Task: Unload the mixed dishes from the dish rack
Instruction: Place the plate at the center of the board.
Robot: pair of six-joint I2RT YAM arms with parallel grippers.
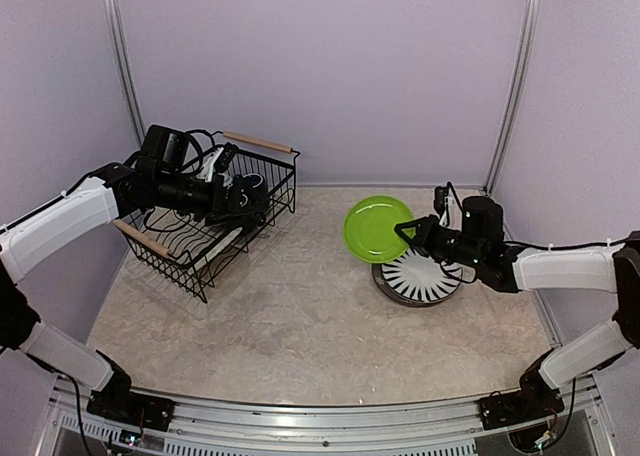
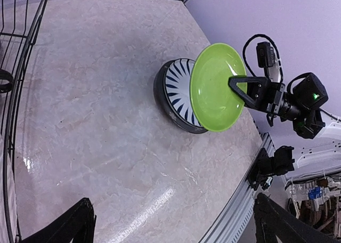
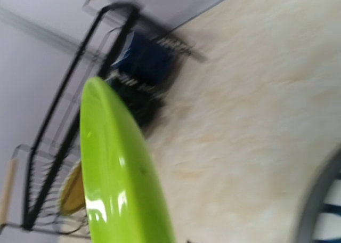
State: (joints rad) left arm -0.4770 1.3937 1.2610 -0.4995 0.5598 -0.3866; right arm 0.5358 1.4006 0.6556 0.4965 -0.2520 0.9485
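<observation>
Two plates sit stacked on the table (image 1: 300, 326) at the right of the top view: the black-and-white striped plate (image 1: 420, 276) lies flat on the dark grey plate (image 1: 392, 290), whose rim shows around it. My right gripper (image 1: 403, 230) is clenched on the right rim of the green plate (image 1: 376, 228). It holds the plate off the table, steeply tilted, with its face turned toward the overhead camera. The plate hangs just left of the stack and overlaps the stack's upper-left edge. In the left wrist view one black finger lies across the plate's rim. In the right wrist view the plate is edge-on and blurred at the lower left.

The dish rack (image 1: 282, 181) stands in the upper left of the top view, well apart from the stack, with one wooden handle (image 1: 258, 141) on its far side. My left gripper (image 1: 248, 198) is over the inside of the rack. Its fingers (image 2: 74, 227) show at the bottom corners of the left wrist view, spread wide with only table between them, so it is released and holds nothing. Through the right wrist camera I make out a dark blue mug (image 3: 144, 62) and the yellow straw plate (image 3: 72, 189) inside the rack, both blurred.
</observation>
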